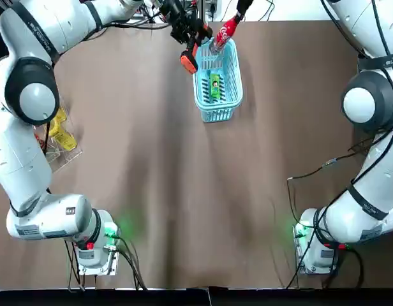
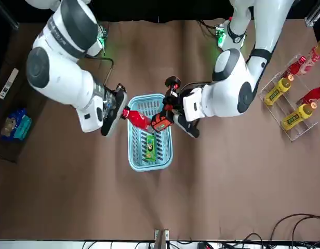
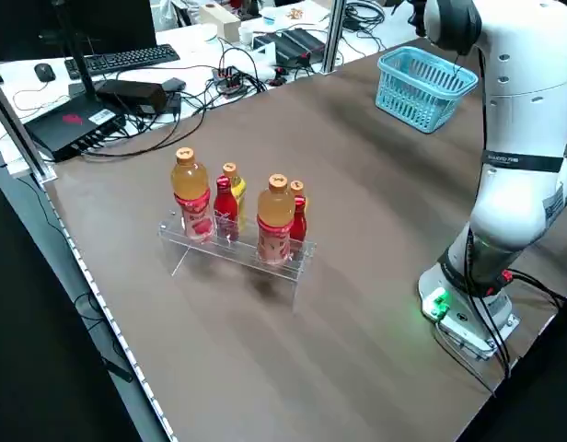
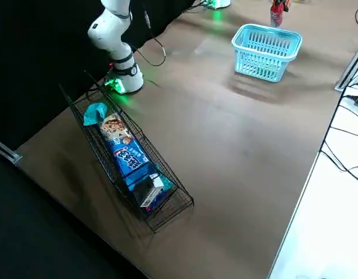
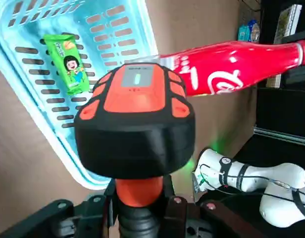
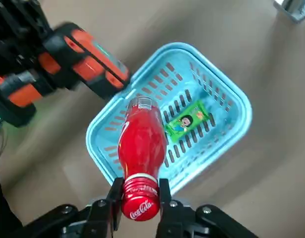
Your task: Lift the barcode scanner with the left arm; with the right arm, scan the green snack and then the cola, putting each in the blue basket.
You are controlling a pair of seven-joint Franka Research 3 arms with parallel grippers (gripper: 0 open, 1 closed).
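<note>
The orange and black barcode scanner is held above the table in my left gripper, which is shut on its handle. The scanner's head hangs beside the near-left rim of the blue basket. My right gripper is shut on the cap end of the red cola bottle, which it holds over the basket's far end, just in front of the scanner. The green snack lies flat inside the basket, also visible as the snack below the bottle.
A clear rack of drink bottles stands at the table's left side. A wire rack with snack packs sits off the right side. Cables and desk gear line the far edge.
</note>
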